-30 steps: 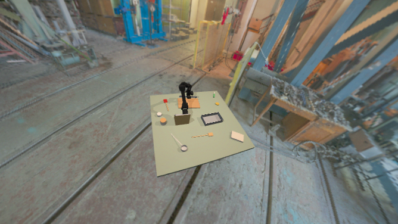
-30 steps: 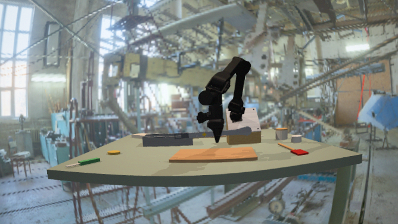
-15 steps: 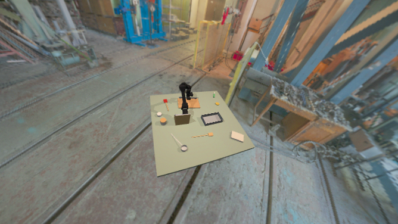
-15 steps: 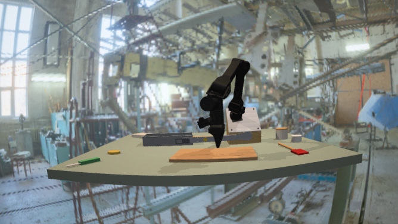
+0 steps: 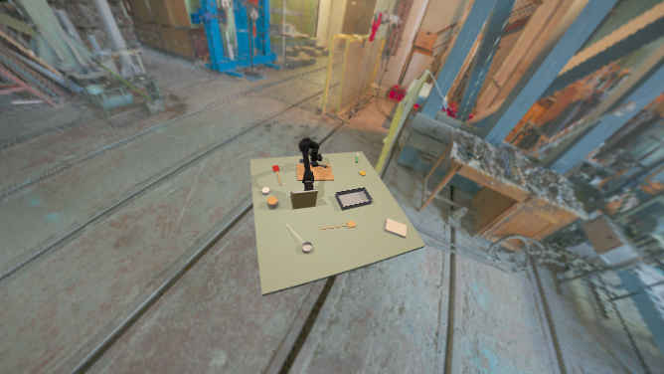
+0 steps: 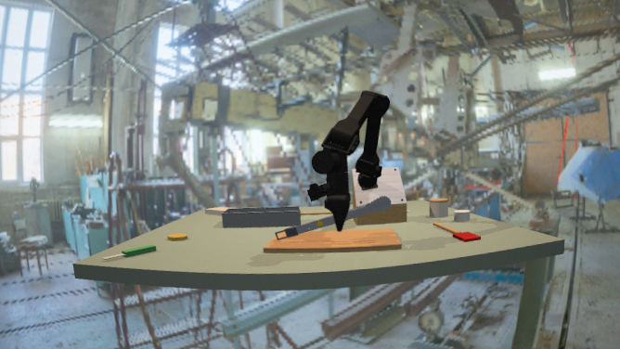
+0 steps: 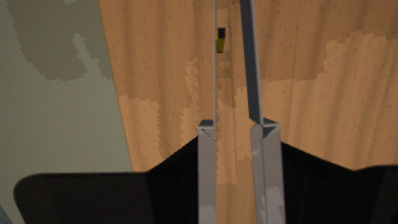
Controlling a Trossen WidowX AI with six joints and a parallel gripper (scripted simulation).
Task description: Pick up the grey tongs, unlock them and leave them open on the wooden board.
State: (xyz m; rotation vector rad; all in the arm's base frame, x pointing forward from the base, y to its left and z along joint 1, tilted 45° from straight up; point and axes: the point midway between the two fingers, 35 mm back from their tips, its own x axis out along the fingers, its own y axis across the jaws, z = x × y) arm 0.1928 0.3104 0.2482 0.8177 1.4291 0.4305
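Observation:
My gripper (image 6: 340, 226) (image 7: 229, 141) (image 5: 318, 164) points down over the wooden board (image 6: 371, 241) (image 5: 326, 174) (image 7: 325, 75) and is shut on the grey tongs (image 6: 364, 210) (image 7: 253, 75). The tongs slope down to the left, with their hinge end low at the board's left end and the tips raised to the right. In the wrist view their two arms stand a little apart between my fingers, and a small yellow lock piece (image 7: 220, 40) shows near one arm. The dark roasting tin (image 6: 260, 217) (image 5: 338, 199) stands behind the board.
A red spatula (image 6: 466, 236) (image 5: 276, 169) lies right of the board. Two small cans (image 6: 438, 207) (image 6: 461, 214) stand behind it. A green-handled tool (image 6: 138, 251) and a yellow disc (image 6: 177, 237) lie at the left. The arm's base box (image 6: 387, 192) stands behind the board.

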